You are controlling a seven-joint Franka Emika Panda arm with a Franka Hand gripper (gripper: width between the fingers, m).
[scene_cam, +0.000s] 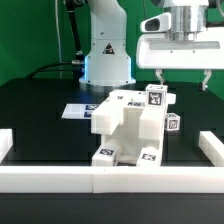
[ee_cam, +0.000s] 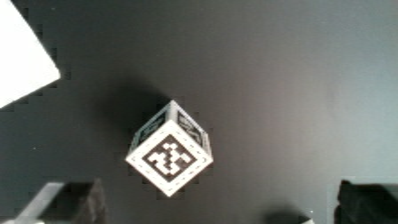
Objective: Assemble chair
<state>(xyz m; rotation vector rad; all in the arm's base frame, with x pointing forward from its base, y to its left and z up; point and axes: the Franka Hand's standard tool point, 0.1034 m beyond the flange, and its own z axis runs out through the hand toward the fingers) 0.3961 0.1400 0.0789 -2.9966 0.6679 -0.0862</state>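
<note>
White plastic chair parts [scene_cam: 128,128] sit clustered on the black worktop [scene_cam: 40,110], just behind the white border wall [scene_cam: 110,178], with one small tagged piece [scene_cam: 172,123] at the cluster's exterior-view right. We see our gripper [scene_cam: 183,82] hanging above that side, fingers spread wide and holding nothing. In the wrist view a tagged piece [ee_cam: 171,148] lies between the fingertips [ee_cam: 64,200].

Chair parts [scene_cam: 130,125] crowd border wall [scene_cam: 60,177], black table [scene_cam: 40,110] open beside

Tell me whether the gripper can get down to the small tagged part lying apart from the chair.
Probably yes. The gripper hangs open above the small tagged part; the wrist view shows only bare black table around it, nothing between.
</note>
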